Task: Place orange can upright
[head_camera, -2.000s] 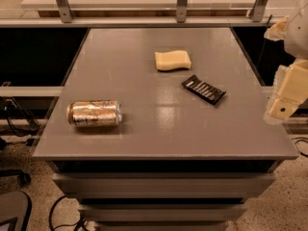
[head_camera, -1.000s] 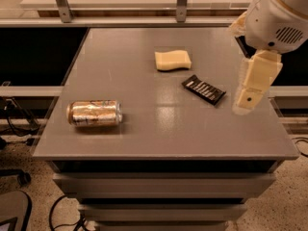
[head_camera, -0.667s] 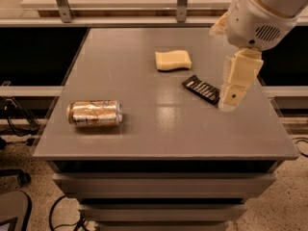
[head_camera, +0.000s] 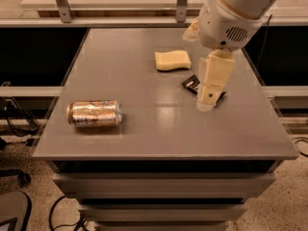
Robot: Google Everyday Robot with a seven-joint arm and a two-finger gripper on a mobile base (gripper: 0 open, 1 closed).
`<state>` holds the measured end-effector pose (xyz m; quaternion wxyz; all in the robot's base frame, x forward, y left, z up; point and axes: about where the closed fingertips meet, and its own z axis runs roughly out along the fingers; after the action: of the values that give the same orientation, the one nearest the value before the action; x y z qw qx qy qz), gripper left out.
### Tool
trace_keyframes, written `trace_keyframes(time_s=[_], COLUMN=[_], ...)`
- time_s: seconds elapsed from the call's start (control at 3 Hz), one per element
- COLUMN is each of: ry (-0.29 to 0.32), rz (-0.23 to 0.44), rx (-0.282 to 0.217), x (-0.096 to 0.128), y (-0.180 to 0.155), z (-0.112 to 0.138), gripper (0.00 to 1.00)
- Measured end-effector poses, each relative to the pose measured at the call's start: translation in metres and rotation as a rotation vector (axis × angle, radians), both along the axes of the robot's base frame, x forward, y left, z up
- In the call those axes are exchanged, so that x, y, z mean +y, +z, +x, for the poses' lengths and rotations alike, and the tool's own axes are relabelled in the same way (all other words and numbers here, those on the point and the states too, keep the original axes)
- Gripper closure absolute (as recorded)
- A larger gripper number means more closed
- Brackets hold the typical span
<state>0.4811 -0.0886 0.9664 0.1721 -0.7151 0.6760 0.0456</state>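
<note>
The can (head_camera: 94, 113) is lying on its side near the front left corner of the grey counter (head_camera: 159, 134), its long axis running left to right and its silver rims facing the counter's left and right edges; its shiny copper-orange side with whitish patches is facing up. Nothing is touching it. The hand (head_camera: 207, 102) is hanging over the right half of the counter, well apart from the can, pointing down with its pale cream tip high above the surface. From this angle it is showing as one cream slab, so I cannot tell whether it is wide or narrow; nothing is showing in its grip. Above it, the arm's bulky white housing (head_camera: 230, 18) is reaching in from the upper right corner of the view. A flat black ribbed piece (head_camera: 192, 84) is lying on the counter just behind the hand, which is covering its middle, so that only its ends are peeking out on either side. A pale yellow sponge (head_camera: 172, 60) is resting flat farther back, near the middle of the counter and just left of the arm. Grey drawer fronts (head_camera: 163, 184) are sitting below the counter's front edge, and dark cables (head_camera: 14, 124) are trailing over the speckled floor on the left.
</note>
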Motion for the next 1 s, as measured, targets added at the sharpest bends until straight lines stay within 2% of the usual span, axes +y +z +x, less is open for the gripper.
trace_keyframes(time_s=[0.67,1.0], ry=[0.087,0.143], rz=[0.026,0.05], rx=[0.031,0.064], x=[0.036,0.078], y=[-0.008,-0.021], z=[-0.002,-0.007], gripper=[0.0,0.0])
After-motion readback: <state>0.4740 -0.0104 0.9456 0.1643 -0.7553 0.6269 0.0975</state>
